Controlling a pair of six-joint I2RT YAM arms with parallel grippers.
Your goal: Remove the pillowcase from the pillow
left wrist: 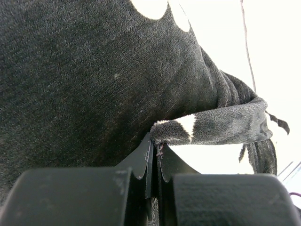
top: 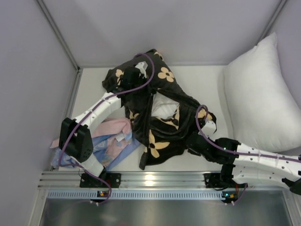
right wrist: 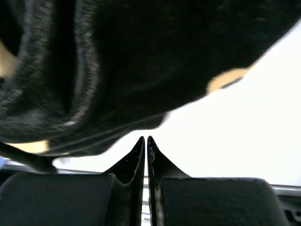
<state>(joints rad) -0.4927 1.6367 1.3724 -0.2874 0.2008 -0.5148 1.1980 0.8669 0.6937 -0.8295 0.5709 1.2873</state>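
White table (top: 200,79) between grey walls (top: 141,28) carries the black plush flower-printed pillowcase (top: 160,129), crumpled beside the white stuffed pillow (top: 164,109). Left claw (left wrist: 154,143) is closed, pinching its hem; right claw (right wrist: 145,141) closed, seemingly empty. Stripping seems done; next, right must regrip.

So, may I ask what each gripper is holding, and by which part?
The left gripper pinches the pillowcase by a rolled edge; the right gripper, shut, seemingly holds nothing.

It was a robot test booth in a lab, not a home. Plain pale wall panels (top: 155,28) in metal frames rose beyond the left pincer (top: 138,71). Behind the right pincer (top: 207,121), both arms (top: 101,108) were bolted to a slotted aluminium rail (top: 155,178) and trailed purple cables (top: 153,71).
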